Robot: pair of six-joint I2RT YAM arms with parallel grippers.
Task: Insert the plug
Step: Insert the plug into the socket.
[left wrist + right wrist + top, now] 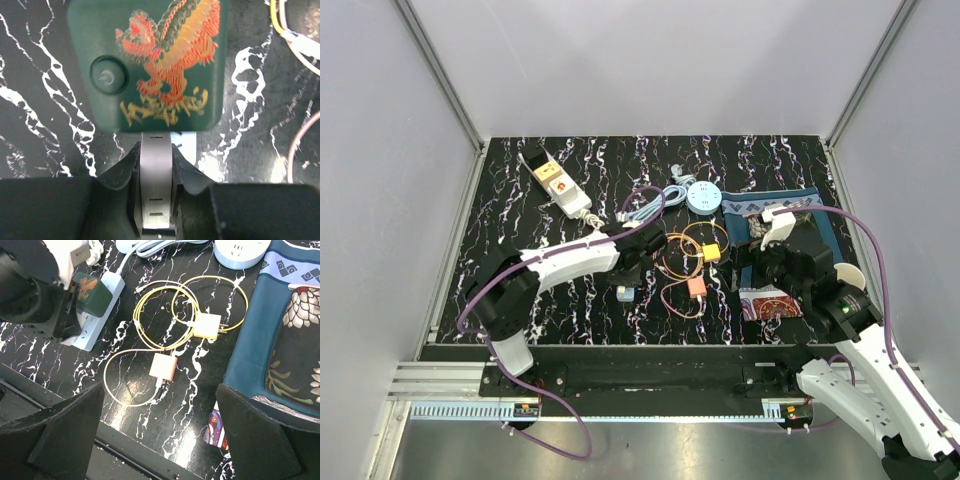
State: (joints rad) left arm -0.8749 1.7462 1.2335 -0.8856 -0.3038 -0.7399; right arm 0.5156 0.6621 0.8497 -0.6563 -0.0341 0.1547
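The green plug point(150, 65) is a hard plastic block with a dragon print and a round button on its face. I judge it light and stiff, with smooth sides that may slip, so the best hold is on two opposite flat sides, away from the button.

It sits on the white power strip point(114, 287) near the middle of the table, just past the tip of the left gripper point(156, 150). That gripper is drawn narrow around a pale grey bar that I cannot identify, and I cannot tell whether it really holds the plug.

The printed face points up to the wrist camera. The pins are hidden, probably facing down into the strip. The body looks nearly square, without a clear long axis.

The right gripper point(157, 405) stands wide and empty, well apart.
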